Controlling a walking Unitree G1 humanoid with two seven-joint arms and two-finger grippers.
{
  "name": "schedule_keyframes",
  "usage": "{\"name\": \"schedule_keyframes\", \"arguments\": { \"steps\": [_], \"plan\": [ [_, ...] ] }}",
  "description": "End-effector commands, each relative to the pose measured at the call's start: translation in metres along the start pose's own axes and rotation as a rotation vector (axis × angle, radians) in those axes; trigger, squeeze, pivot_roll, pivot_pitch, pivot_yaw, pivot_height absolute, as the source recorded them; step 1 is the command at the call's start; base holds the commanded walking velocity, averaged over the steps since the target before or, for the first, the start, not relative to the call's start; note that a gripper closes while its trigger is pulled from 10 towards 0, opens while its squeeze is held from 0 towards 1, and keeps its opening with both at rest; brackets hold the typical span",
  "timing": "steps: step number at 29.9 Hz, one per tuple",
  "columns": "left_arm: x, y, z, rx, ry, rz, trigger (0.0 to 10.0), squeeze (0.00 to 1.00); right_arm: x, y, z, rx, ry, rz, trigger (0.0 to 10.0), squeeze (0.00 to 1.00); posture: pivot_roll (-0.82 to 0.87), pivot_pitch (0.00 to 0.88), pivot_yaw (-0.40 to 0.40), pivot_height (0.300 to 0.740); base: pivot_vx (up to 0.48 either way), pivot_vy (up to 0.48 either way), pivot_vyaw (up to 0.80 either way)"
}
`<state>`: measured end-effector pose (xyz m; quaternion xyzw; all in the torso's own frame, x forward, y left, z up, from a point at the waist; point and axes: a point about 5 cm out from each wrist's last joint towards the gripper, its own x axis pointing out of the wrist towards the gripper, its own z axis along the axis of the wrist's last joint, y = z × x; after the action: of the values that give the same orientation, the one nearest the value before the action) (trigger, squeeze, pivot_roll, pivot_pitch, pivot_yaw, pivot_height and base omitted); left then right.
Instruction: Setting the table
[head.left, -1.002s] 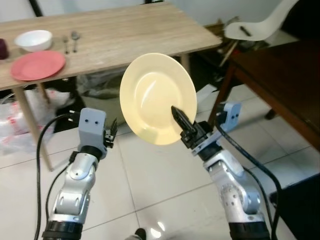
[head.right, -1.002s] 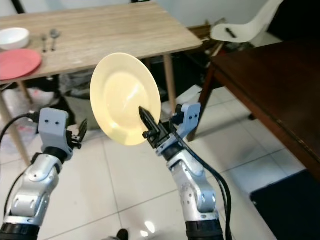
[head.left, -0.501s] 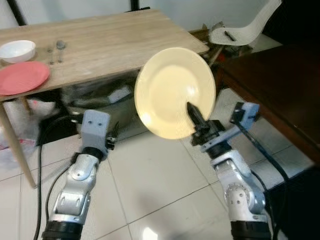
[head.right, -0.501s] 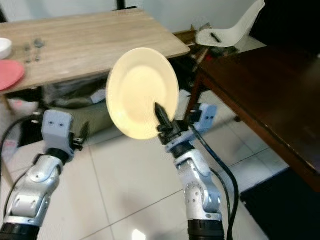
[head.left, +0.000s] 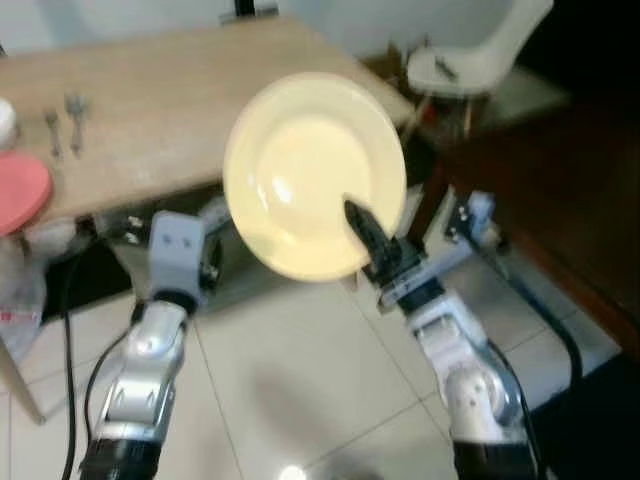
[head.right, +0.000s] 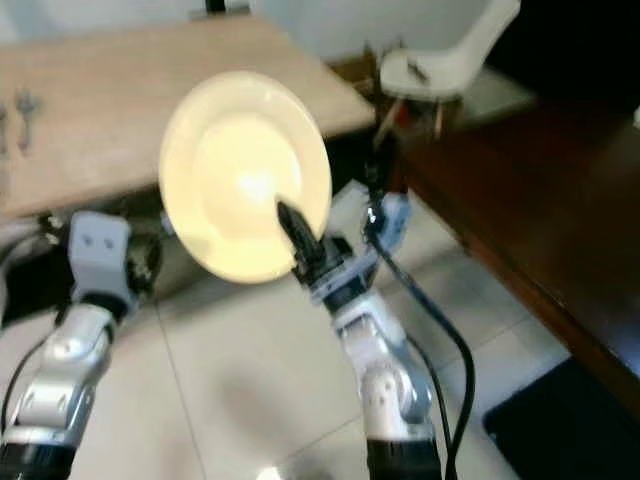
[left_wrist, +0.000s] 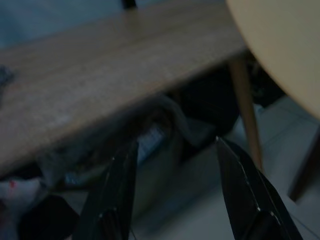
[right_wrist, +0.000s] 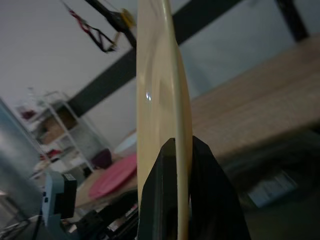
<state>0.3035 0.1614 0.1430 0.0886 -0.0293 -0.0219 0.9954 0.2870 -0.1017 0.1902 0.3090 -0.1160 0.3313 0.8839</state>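
My right gripper (head.left: 362, 225) is shut on the lower rim of a pale yellow plate (head.left: 310, 170), holding it upright in front of the light wooden table (head.left: 150, 100). The right wrist view shows the plate (right_wrist: 161, 90) edge-on, with a finger (right_wrist: 156, 200) pressed on each face. My left gripper (left_wrist: 175, 200) is open and empty, low before the table's edge. On the table's left part lie a fork and a spoon (head.left: 62, 115) and a red plate (head.left: 18, 190).
A dark wooden table (head.left: 560, 180) stands at the right, with a white chair (head.left: 470, 60) behind it. Bags and clutter (left_wrist: 150, 140) lie under the light table, between its legs (left_wrist: 245, 110). The floor is pale tile.
The camera has moved closer to the light table and the picture is blurred. The yellow plate stays in my right gripper and now sits higher and further left in view.
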Motion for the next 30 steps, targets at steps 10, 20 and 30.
{"name": "schedule_keyframes", "arguments": {
  "steps": [10,20,30],
  "plan": [
    [-0.001,0.004,0.004,0.029,-0.03,0.006,10.0,0.0,0.009,0.003,0.012,0.12,-0.083,0.019,10.0,0.0,-0.1,0.0,0.049,0.74,0.464,0.0,0.0],
    [-0.004,0.012,0.014,0.086,-0.095,0.006,10.0,0.0,0.023,-0.011,0.017,0.313,-0.151,-0.094,10.0,0.0,-0.09,0.0,0.044,0.74,0.465,0.0,0.0],
    [-0.009,0.012,0.025,0.174,-0.16,-0.039,10.0,0.0,0.034,-0.028,0.0,0.299,0.008,-0.249,10.0,0.0,-0.08,0.0,0.035,0.74,0.465,0.0,0.0]
  ]
}}
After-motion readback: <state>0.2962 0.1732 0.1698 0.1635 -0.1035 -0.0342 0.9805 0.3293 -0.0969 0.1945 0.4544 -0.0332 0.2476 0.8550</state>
